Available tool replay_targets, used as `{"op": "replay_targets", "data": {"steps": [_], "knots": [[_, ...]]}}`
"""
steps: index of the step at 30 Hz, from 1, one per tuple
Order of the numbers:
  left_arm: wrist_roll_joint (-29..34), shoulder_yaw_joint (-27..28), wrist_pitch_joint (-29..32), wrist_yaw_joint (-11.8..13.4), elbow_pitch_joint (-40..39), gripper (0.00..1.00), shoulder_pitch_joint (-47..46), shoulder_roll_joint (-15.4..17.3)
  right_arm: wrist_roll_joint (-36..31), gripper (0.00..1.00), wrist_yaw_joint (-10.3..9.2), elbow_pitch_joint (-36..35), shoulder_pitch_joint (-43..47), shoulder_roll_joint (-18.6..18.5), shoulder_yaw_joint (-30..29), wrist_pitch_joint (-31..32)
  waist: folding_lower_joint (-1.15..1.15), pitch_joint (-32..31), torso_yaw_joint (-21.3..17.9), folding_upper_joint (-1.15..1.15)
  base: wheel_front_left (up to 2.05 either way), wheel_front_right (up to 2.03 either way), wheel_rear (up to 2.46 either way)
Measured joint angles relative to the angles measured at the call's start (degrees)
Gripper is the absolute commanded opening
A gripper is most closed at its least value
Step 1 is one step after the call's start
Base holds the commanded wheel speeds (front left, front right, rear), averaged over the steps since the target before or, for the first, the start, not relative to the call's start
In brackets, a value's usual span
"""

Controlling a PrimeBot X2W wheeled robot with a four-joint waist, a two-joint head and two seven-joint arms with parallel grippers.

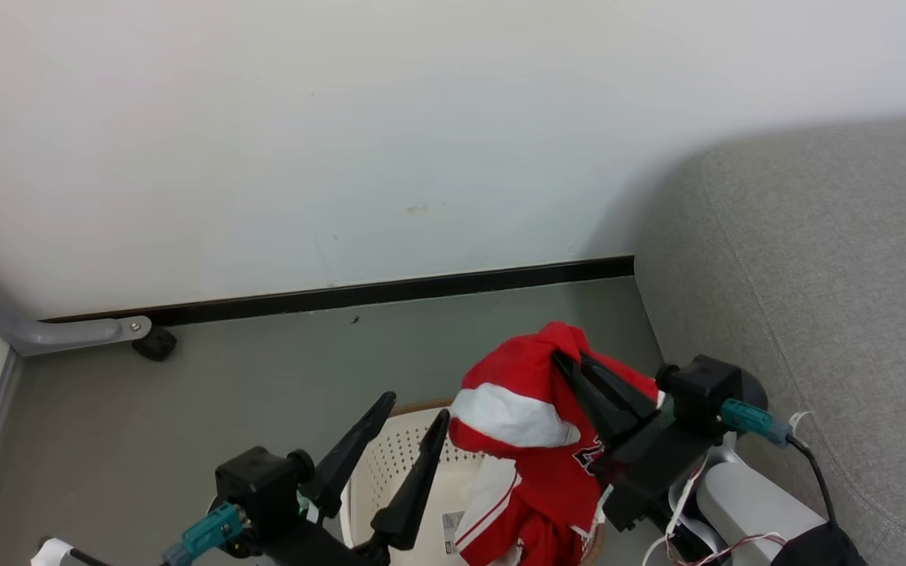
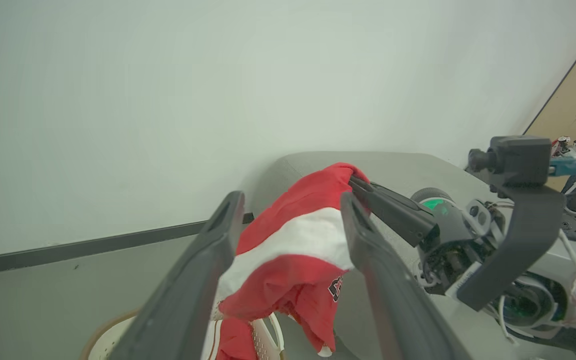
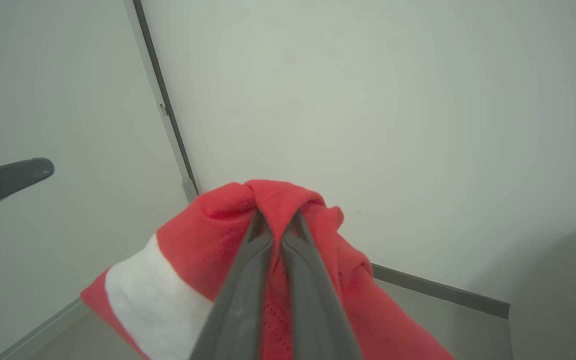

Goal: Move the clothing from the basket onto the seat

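Step in hand, by judgement: lift-out. The right gripper has its fingers pinched together on a bunched fold at the top of the clothing. The red-and-white garment hangs from that pinch above the basket, near the seat, which lies to the robot's right. The left gripper hovers over the basket's left side with its fingers wide apart and nothing between them. In the left wrist view the garment lies beyond the gap, not in it.

Basket contents: red fabric with white stripes reaches down inside at the right, beside a paper label. Cannot tell whether this is the hanging garment's tail or a second piece. The left inner wall is bare and perforated.

Next move, as judged: carry rightward over the seat, high enough that the trailing hem clears the rim and the cushion edge, then release. Risk: the hem may snag the rim and drag the basket.
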Motion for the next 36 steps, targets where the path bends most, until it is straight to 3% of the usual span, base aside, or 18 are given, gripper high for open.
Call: {"op": "replay_targets", "data": {"steps": [12, 36], "knots": [[3.22, -0.82, -3.27, 0.26, -0.71, 1.00, 2.08, 0.70, -2.24, 0.00, 0.00, -2.36, -0.01, -0.66, -1.91, 0.00, 0.00, 0.34, -3.26, 0.00, 0.00, 0.00, 0.00], [6.06, 0.49, -9.00, -0.13, -2.72, 1.00, 4.92, 3.69, -7.37, 0.00, -0.75, -7.95, 1.25, -3.47, -7.42, -0.01, 0.00, 1.95, -17.56, 0.00, 0.00, 0.00, 0.00]]}}
